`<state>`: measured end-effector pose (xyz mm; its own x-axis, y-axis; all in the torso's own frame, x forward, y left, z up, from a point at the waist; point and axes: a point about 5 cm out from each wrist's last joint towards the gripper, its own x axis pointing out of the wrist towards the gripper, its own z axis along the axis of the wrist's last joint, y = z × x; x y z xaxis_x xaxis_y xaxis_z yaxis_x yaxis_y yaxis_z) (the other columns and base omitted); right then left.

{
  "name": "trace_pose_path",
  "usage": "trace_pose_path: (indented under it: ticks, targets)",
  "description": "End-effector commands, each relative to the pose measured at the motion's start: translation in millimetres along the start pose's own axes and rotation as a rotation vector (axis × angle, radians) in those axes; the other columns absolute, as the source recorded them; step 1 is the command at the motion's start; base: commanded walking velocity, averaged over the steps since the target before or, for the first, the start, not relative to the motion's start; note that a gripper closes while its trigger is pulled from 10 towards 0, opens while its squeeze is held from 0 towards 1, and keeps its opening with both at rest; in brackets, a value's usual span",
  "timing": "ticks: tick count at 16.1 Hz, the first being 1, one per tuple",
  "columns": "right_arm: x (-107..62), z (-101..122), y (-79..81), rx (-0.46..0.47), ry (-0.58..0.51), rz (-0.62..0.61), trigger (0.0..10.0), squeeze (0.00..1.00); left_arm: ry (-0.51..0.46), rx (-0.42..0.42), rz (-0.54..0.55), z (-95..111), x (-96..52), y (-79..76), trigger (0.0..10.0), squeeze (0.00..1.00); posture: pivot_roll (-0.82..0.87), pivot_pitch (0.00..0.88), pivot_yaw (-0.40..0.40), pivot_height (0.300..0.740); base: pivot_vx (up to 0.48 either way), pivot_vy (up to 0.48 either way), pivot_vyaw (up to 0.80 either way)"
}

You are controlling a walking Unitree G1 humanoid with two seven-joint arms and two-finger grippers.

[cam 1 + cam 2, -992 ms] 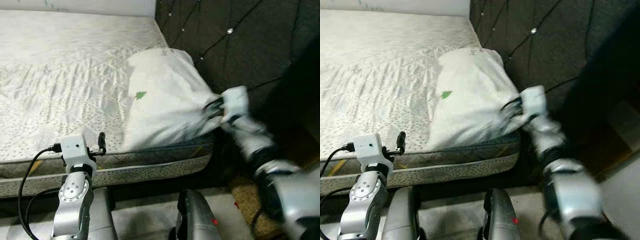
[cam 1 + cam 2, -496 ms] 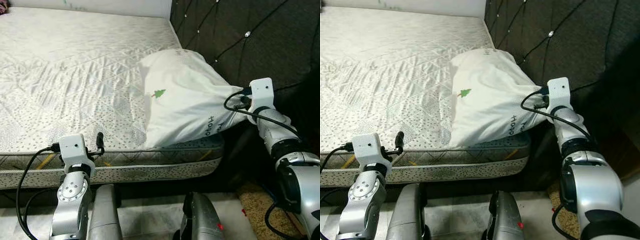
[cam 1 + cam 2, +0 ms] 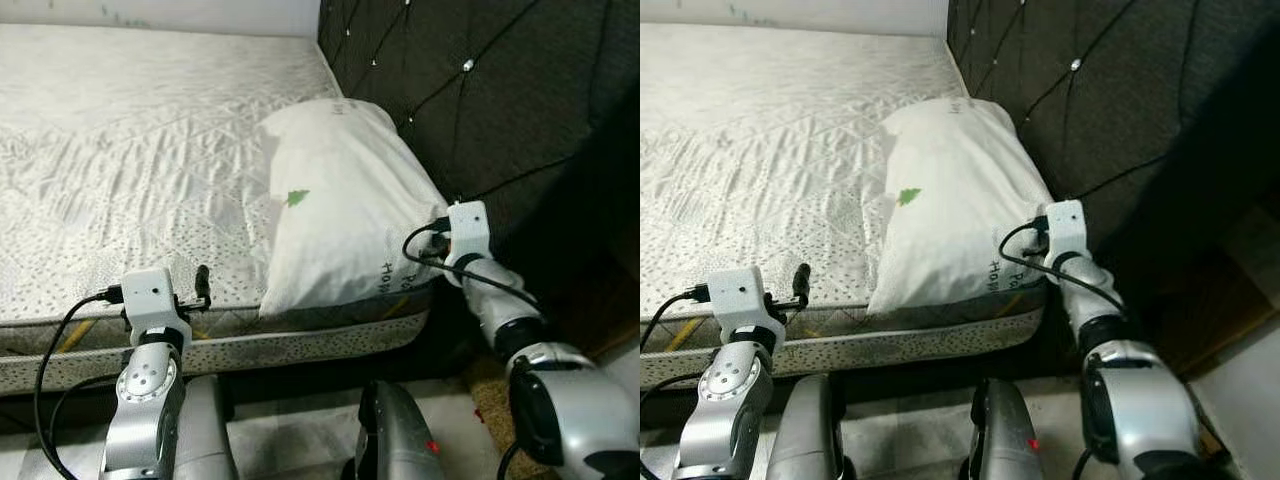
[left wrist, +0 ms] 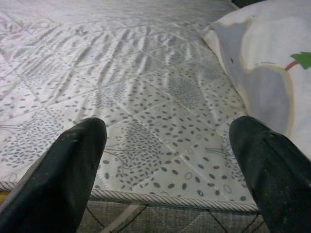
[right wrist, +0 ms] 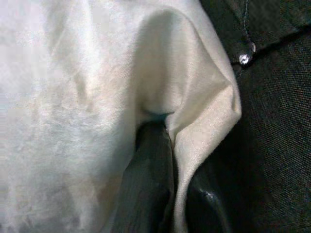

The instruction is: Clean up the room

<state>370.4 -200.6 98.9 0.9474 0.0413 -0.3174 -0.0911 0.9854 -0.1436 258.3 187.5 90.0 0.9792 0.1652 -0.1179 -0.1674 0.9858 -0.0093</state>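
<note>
Pillow [image 3: 340, 200] lies at the bed's [image 3: 120, 150] head end against the headboard [image 3: 500, 90]; soft, light, floppy. Our right end effector [image 5: 167, 160] pinches its near corner, best hold, probably. Left end effector [image 4: 170, 165] hovers spread wide.

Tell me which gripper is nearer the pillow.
Right. The right gripper is shut on the pillow corner by the headboard; the left gripper hovers open at the mattress edge beside it.

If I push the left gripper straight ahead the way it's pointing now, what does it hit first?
Most likely the mattress: the left gripper, open, points low across its near edge. The white pillow lies off towards the headboard side, apparently out of that line, though depth is hard to judge.
</note>
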Motion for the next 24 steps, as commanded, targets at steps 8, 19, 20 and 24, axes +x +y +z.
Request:
trace_pose_path:
  ticks: [8,19,20,24]
  targets:
    - [-16.8,-14.6,20.4,0.087,-0.163,-0.056,10.0,1.0,-0.036,0.027,0.004,9.1,1.4,3.3,10.0,0.0,0.03,0.0,-0.072,0.563,0.0,0.0,0.0]
    - [-47.3,16.1,76.6,0.176,-0.405,0.182,10.0,0.76,-0.058,0.02,0.003,11.5,2.5,3.6,10.0,0.0,0.03,0.0,-0.069,0.563,0.0,0.0,0.0]
    - [-48.7,19.3,79.7,0.171,-0.423,0.21,10.0,0.0,-0.065,0.022,-0.011,12.8,2.5,2.5,10.0,0.0,0.04,0.0,-0.069,0.563,0.0,0.0,0.0]
    - [-49.3,26.0,88.2,0.181,-0.422,0.239,10.0,0.0,-0.067,0.023,-0.014,13.2,2.4,2.3,10.0,0.0,0.04,0.0,-0.068,0.617,0.0,0.0,0.0]
